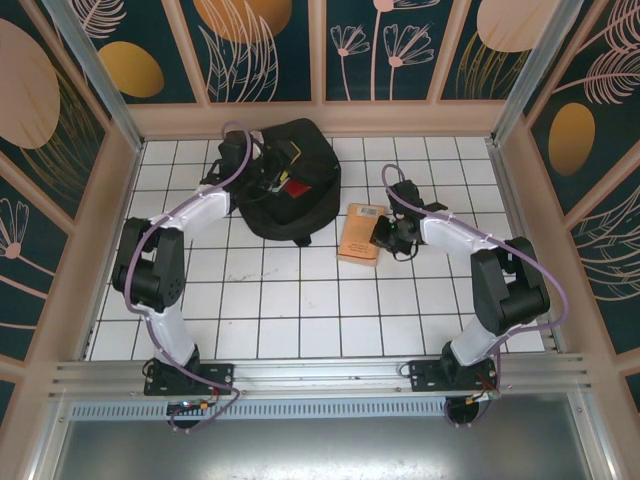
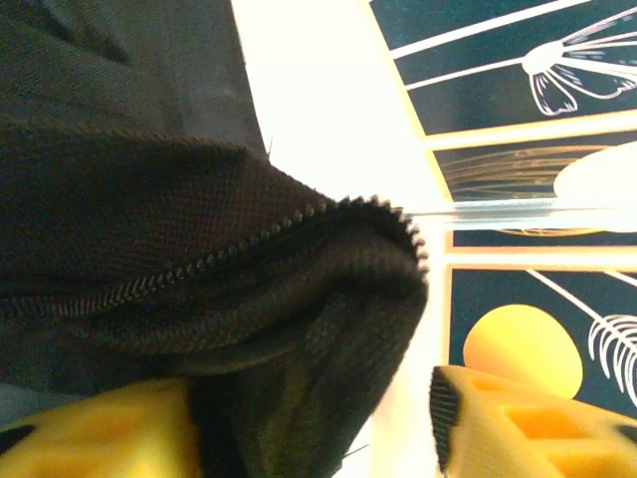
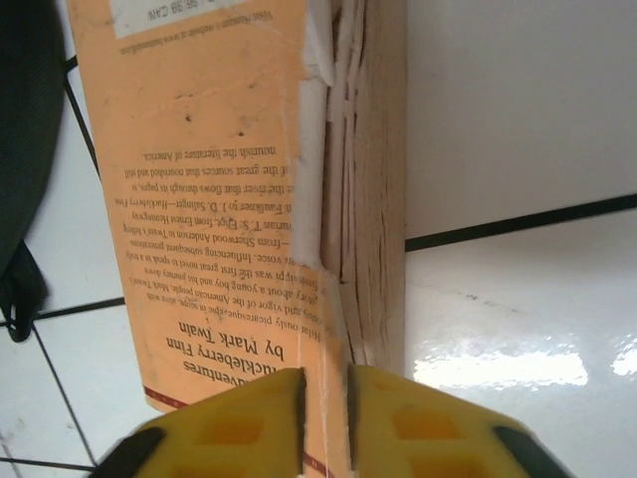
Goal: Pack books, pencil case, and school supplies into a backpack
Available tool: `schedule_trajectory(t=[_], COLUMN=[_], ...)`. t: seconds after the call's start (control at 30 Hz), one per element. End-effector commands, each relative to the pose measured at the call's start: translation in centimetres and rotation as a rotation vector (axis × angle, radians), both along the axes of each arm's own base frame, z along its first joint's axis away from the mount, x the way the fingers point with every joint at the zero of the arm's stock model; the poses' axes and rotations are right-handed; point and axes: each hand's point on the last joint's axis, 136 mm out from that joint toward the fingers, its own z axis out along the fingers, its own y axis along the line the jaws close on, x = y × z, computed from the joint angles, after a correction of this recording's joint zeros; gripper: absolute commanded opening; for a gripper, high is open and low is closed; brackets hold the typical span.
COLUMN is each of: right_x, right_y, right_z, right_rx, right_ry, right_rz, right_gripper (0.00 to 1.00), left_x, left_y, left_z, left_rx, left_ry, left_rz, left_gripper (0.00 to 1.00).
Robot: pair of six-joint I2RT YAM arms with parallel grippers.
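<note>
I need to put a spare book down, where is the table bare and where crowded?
Bare tiles span the near half of the table, this side of the orange book. The far right corner, beyond the right gripper, is bare too. The far middle is crowded: the backpack, the left gripper at its opening, plus the book.

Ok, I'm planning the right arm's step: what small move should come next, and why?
Probably grip the orange-brown paperback book: the right gripper's jaws are opening just over its edge, it lies on the white tiled table, and the black fabric backpack sits to its left, the left gripper open at its zip.
</note>
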Motion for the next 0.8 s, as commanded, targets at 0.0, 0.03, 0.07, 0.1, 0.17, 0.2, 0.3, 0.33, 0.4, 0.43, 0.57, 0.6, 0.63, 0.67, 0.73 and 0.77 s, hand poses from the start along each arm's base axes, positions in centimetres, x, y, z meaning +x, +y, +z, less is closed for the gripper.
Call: schedule_trajectory(t=[0.0,0.03,0.07,0.1,0.17,0.2,0.3,0.33,0.4,0.43,0.57,0.6,0.63,0.67,0.73,0.77], right_x=[0.2,0.1,0.0,0.0,0.1,0.0,0.6,0.7,0.9,0.9,1.2,1.1,1.1,1.1,1.0,1.0], right_y=[-1.1,-1.5,-1.9,-2.1,-2.8,-2.7,-2.9,-2.8,-2.6,-2.3,-2.1,-2.3,-2.4,-2.3,-2.2,-1.9], right_z=[1.5,1.6,1.8,2.0,2.7,2.9,3.4,3.3,3.2,3.1,2.5,2.3,2.1,2.0,1.6,1.5], right_rx=[-0.017,-0.024,-0.026,-0.026,-0.025,-0.005,0.040,0.053,0.085,0.118,0.199,0.212,0.229,0.252,0.287,0.310], right_ry=[-0.058,-0.064,-0.072,-0.082,-0.115,-0.127,-0.154,-0.154,-0.155,-0.155,-0.137,-0.132,-0.128,-0.125,-0.116,-0.112], right_rz=[-0.008,-0.013,-0.015,-0.014,-0.029,-0.022,-0.024,-0.018,-0.011,0.000,-0.022,-0.032,-0.041,-0.045,-0.048,-0.045], right_gripper=[0.30,0.35,0.42,0.47,0.63,0.73,0.86,0.85,0.84,0.84,0.82,0.82,0.82,0.82,0.82,0.82], left_x=[-1.6,-2.2,-3.0,-3.6,-5.3,-5.9,-7.6,-7.9,-8.2,-8.6,-12.3,-13.1,-13.6,-14.0,-14.3,-14.3], left_y=[0.9,0.8,0.6,0.3,-0.2,-0.7,-2.1,-1.9,-1.2,-1.9,-9.5,-10.8,-11.9,-12.7,-13.9,-14.5], left_z=[2.3,2.7,2.7,2.2,3.0,2.9,1.8,1.7,1.5,1.4,-2.0,-2.9,-4.0,-5.1,-7.2,-8.3], left_rx=[0.189,0.256,0.326,0.391,0.518,0.572,0.755,0.821,0.918,0.925,0.696,0.638,0.584,0.543,0.480,0.456], left_ry=[-0.076,-0.100,-0.115,-0.115,-0.155,-0.164,-0.174,-0.181,-0.191,-0.208,-0.215,-0.199,-0.179,-0.158,-0.120,-0.101], left_rz=[-0.026,-0.044,-0.066,-0.084,-0.124,-0.141,-0.191,-0.182,-0.167,-0.202,-0.499,-0.545,-0.576,-0.600,-0.632,-0.647], left_gripper=[0.71,0.77,0.83,0.85,0.88,0.88,0.90,0.90,0.90,0.91,0.87,0.86,0.85,0.85,0.85,0.85])
